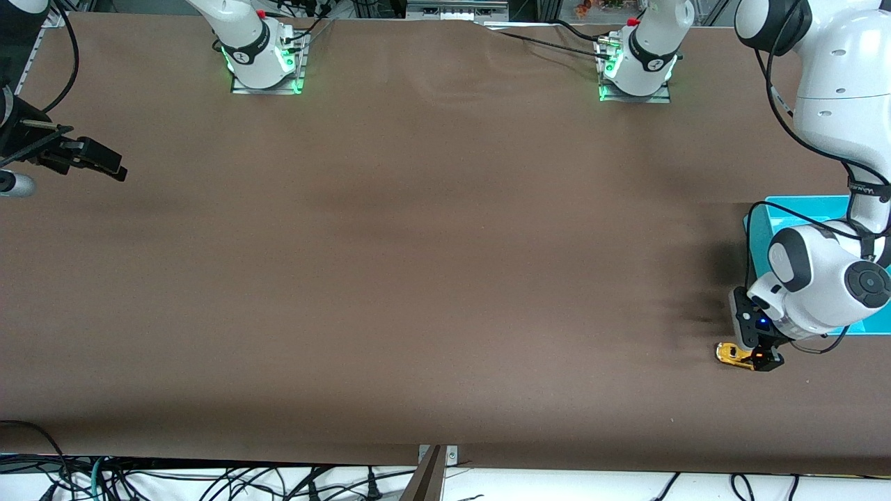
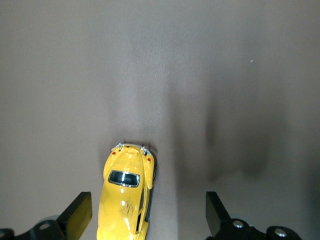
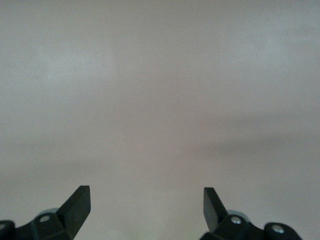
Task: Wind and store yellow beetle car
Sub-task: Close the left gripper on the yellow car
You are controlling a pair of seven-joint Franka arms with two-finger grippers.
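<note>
The yellow beetle car point(image 1: 732, 354) rests on the brown table near the left arm's end, nearer the front camera than the blue bin. In the left wrist view the car point(image 2: 126, 195) lies between the open fingers, close to one finger point(image 2: 79, 214) and well apart from the other point(image 2: 215, 212), touching neither. My left gripper point(image 1: 760, 358) is low over the car, open. My right gripper point(image 1: 104, 164) is open and empty, and that arm waits above the table at its own end. Its wrist view shows only bare table between the fingers point(image 3: 77, 205).
A turquoise bin point(image 1: 807, 216) stands at the left arm's end of the table, partly hidden by the left arm point(image 1: 821, 278). The two arm bases point(image 1: 264, 56) stand along the table's top edge. Cables hang below the front edge.
</note>
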